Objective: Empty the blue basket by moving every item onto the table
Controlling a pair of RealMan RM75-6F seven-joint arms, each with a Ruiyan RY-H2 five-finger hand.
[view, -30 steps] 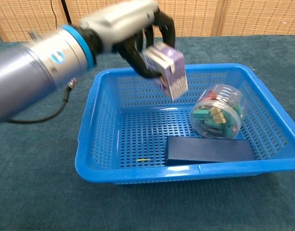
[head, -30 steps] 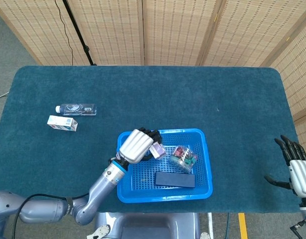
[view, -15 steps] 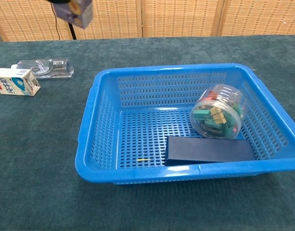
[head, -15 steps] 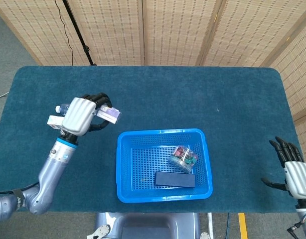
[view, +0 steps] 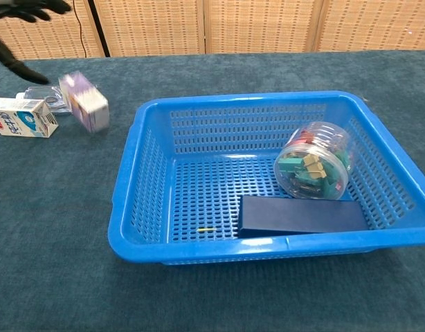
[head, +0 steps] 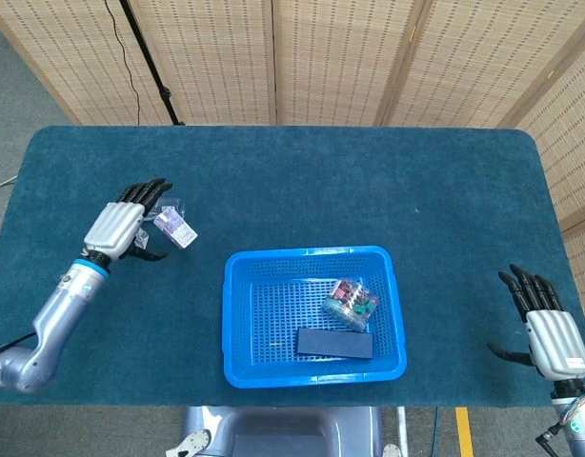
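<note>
Now, step in hand: release of the small purple box (head: pixel 174 227), which looks blurred in the chest view, so likely dropping or just landed on the surface (head: pixel 292 181) to the left of the blue basket (head: pixel 233 314).
Left hand: the left hand (head: pixel 121 225) is released, fingers spread, just beside the purple box and holding nothing.
Right hand: the right hand (head: pixel 545 328) is idle at the near right edge, fingers apart, empty, well apart from the basket.
Basket contents: a clear jar of coloured clips (view: pixel 313 168) on its side toward the right, a dark blue flat box (view: pixel 302 215) along the near wall, touching the jar, and a tiny yellow sliver (view: pixel 207 229) on the mesh floor.
Already out: a milk carton (view: pixel 23 117) and a clear water bottle (view: pixel 53 97) lie at far left.
Progress: judged past halfway; the jar and flat box remain.
Next move: probably the right hand reaches over the basket; the round jar calls for a wide wrap so it does not roll.
</note>
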